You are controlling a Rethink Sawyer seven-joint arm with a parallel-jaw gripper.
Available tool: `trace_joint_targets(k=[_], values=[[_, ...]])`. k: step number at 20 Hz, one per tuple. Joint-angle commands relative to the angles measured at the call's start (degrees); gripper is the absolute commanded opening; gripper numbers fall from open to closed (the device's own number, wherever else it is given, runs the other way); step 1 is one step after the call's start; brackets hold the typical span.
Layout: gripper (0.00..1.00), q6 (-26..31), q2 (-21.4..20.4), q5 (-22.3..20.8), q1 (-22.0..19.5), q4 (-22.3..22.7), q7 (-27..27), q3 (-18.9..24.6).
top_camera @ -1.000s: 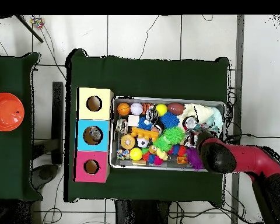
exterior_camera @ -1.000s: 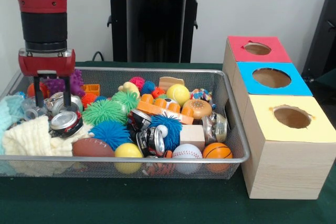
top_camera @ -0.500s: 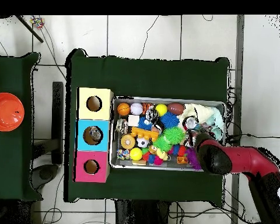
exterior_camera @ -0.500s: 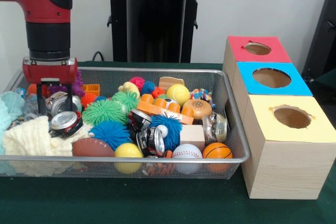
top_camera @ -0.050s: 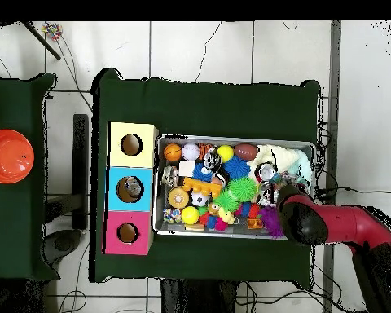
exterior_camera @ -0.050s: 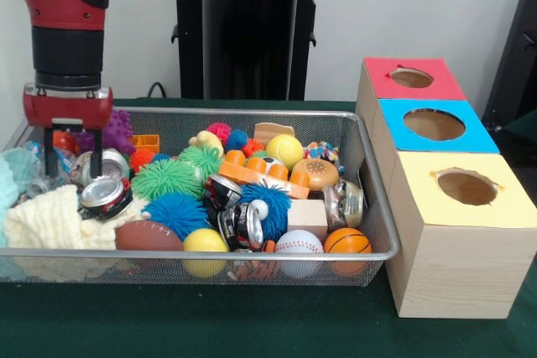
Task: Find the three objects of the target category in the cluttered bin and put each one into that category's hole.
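Note:
A wire mesh bin (exterior_camera @ -0.050s: pixel 252 255) holds a heap of toys: spiky rubber balls, sports balls, play food and several crushed metal cans, such as a can (exterior_camera @ -0.050s: pixel 105 196) near the left and a can (exterior_camera @ -0.050s: pixel 242 225) in the middle front. My gripper (exterior_camera @ -0.050s: pixel 73 157) hangs over the bin's left end, fingers pointing down and open, nothing between them. A silver can (exterior_camera @ -0.050s: pixel 111 162) lies just right of the fingers. From overhead the arm's head (top_camera @ -0.050s: pixel 301 225) covers the gripper. Right of the bin stand the red (exterior_camera @ -0.050s: pixel 411 79), blue (exterior_camera @ -0.050s: pixel 434 125) and yellow (exterior_camera @ -0.050s: pixel 466 188) hole boxes.
Cream cloth (exterior_camera @ -0.050s: pixel 46 220) and mint cloth (exterior_camera @ -0.050s: pixel 8 182) fill the bin's left front corner. A purple spiky toy (exterior_camera @ -0.050s: pixel 117 130) sits behind the gripper. Overhead, an orange bowl (top_camera @ -0.050s: pixel 9 156) rests on a separate table beyond the boxes (top_camera @ -0.050s: pixel 130 189).
The gripper has shifted left along the bin's end and sunk slightly. Its fingers stay apart and empty. Nothing in the bin has moved except the mint cloth and clear plastic at its left end, which have shifted slightly.

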Motion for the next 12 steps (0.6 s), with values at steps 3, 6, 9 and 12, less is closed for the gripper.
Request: trace_joint_targets(k=[3,6,9,12], values=[[1.00,11.2,-6.2,5.6,-0.7,-0.1,-5.5,1.9],[1.00,11.2,-7.3,6.2,-1.3,1.0,-6.0,2.2],[1.00,11.6,-7.4,6.9,-1.7,1.4,-6.4,2.6],[1.00,9.4,-5.5,5.0,-1.2,0.6,-5.2,1.3]])
